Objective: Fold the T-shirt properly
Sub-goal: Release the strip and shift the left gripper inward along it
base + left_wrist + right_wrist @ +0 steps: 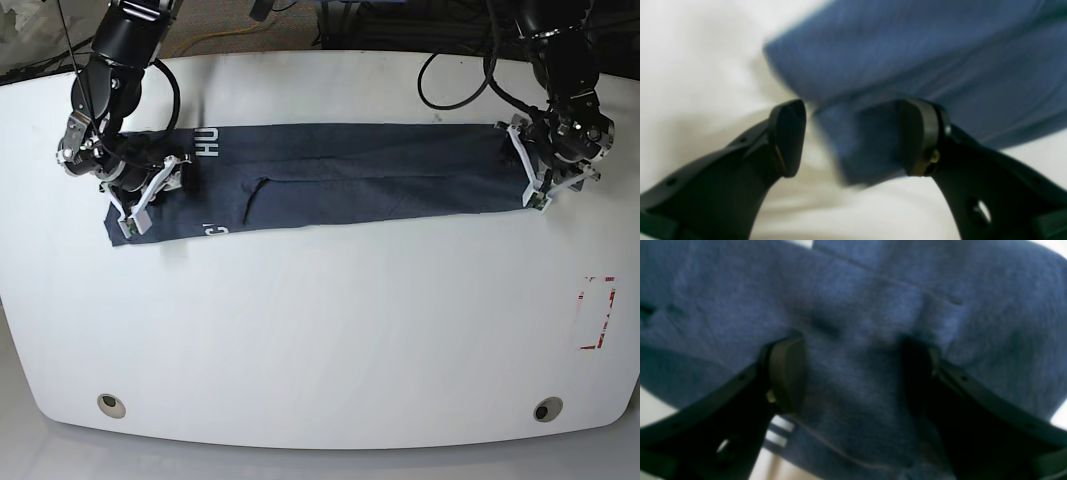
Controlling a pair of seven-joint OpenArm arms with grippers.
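Observation:
The T-shirt [380, 185] lies on the white table [320, 330] as a long dark navy strip running left to right, with white lettering [208, 142] at its left end. My left gripper [533, 172] is at the strip's right end. In the left wrist view it [853, 136] is open, with a corner of the blue cloth [923, 56] between its fingers. My right gripper [150, 195] is at the strip's left end. In the right wrist view it [853, 373] is open, low over the cloth [857, 290], with fabric between the fingers.
A red-marked rectangle [597, 312] sits near the table's right edge. Two round holes [108, 404] [545, 409] lie near the front edge. Cables [450, 70] hang behind the right-hand arm at the back.

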